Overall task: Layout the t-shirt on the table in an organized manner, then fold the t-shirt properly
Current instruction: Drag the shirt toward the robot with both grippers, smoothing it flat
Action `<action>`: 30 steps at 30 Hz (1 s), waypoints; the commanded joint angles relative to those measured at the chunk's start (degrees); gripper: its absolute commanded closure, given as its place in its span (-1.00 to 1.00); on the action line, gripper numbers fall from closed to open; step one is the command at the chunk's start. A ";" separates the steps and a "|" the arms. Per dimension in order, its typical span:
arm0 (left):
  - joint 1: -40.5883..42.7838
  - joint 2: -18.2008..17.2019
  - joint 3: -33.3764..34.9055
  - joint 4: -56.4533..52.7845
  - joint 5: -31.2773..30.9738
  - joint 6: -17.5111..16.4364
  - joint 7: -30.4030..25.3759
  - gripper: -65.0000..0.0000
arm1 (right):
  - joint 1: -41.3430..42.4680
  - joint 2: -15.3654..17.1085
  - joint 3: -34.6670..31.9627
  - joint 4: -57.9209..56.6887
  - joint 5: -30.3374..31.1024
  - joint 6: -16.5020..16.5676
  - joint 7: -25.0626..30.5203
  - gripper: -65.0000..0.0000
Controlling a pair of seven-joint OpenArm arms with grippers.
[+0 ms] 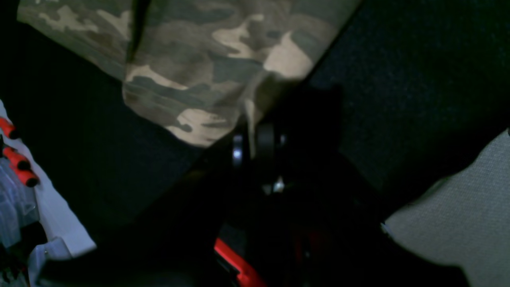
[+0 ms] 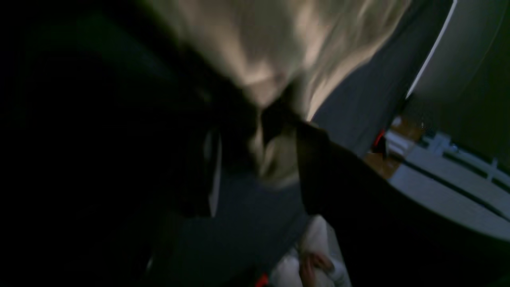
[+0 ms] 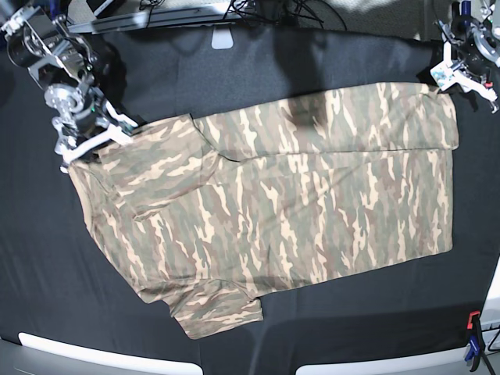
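Pinching t-shirt (image 3: 273, 211) corner — left gripper (image 1: 250, 139) clamped; right gripper (image 3: 98, 137) parted at shoulder.

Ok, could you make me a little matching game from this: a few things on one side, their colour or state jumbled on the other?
Things:
1. t-shirt
2. table
3. left gripper
4. clamp

Descriptions:
A. covered in black cloth
B. red and blue
C. camouflage print
D. shut on a corner of fabric

Pairs: 1-C, 2-A, 3-D, 4-B
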State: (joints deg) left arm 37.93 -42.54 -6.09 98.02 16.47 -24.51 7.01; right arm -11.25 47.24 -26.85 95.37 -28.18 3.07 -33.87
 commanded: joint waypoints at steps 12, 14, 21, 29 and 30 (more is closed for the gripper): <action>0.00 -0.81 -0.59 0.87 -0.07 0.48 -0.79 1.00 | 7.15 -4.44 0.48 -6.40 -0.17 4.72 0.61 0.20; 0.00 -0.83 -0.59 0.87 -0.07 0.48 -0.79 1.00 | 7.26 -4.52 0.48 -6.82 -0.17 4.72 0.44 0.20; 0.02 -0.83 -0.59 0.87 -0.09 0.48 -0.81 1.00 | 7.15 -4.52 0.48 -6.95 -0.09 3.98 -1.66 1.00; 0.35 -1.01 -0.63 0.87 -0.11 0.48 -0.63 1.00 | -0.66 5.57 0.48 1.31 5.99 -1.31 -5.05 1.00; 0.48 -1.18 -0.63 0.87 -0.13 0.46 -0.39 1.00 | -2.10 7.87 0.48 2.84 7.89 -2.34 -5.79 1.00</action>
State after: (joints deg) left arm 38.26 -42.65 -6.09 98.04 16.49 -24.67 6.96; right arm -14.15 53.78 -27.09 97.78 -18.52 1.52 -37.78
